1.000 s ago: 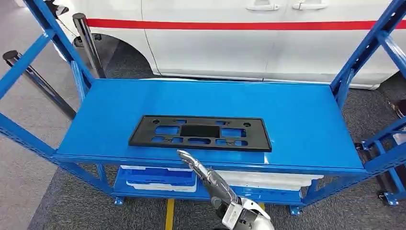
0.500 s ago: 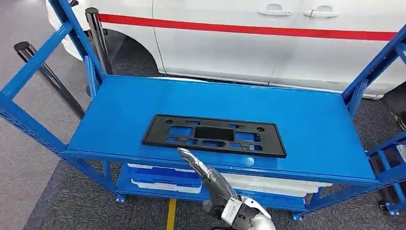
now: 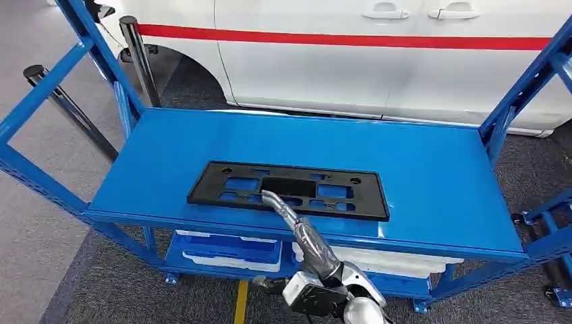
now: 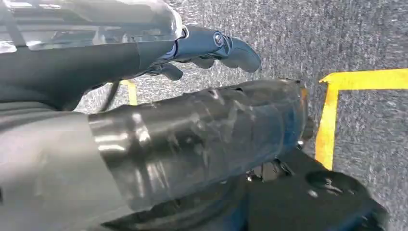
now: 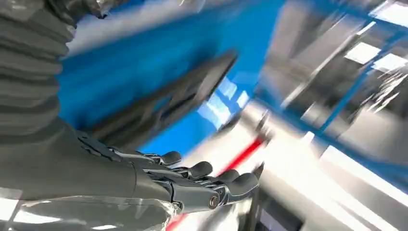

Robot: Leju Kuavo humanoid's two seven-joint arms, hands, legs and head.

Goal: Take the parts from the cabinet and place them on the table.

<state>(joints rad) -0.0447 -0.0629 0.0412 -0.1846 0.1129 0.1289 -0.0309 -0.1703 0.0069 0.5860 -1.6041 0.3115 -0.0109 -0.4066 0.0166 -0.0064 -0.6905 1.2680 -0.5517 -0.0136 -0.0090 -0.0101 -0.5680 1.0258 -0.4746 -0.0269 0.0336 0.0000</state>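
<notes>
Plate [image 3: 289, 190], black, flat, with cut-out slots, lies on blue shelf [image 3: 432, 169] near front edge, left of middle. Likely light, stiff plastic, thin; smooth face probably slippery. Best hold judged at long front edge or through a slot. Right hand [image 3: 278, 204] hovers over plate's front edge, fingers [image 5: 202, 169] stretched out together, holding nothing. Left hand [image 4: 211, 45] hangs over floor, fingers loosely bent, holding nothing. White trays [image 3: 229, 253] below plate on lower shelf. White van [image 3: 378, 54] behind shelf. Blue uprights [image 3: 94, 54] at shelf ends; nothing blocks plate.
</notes>
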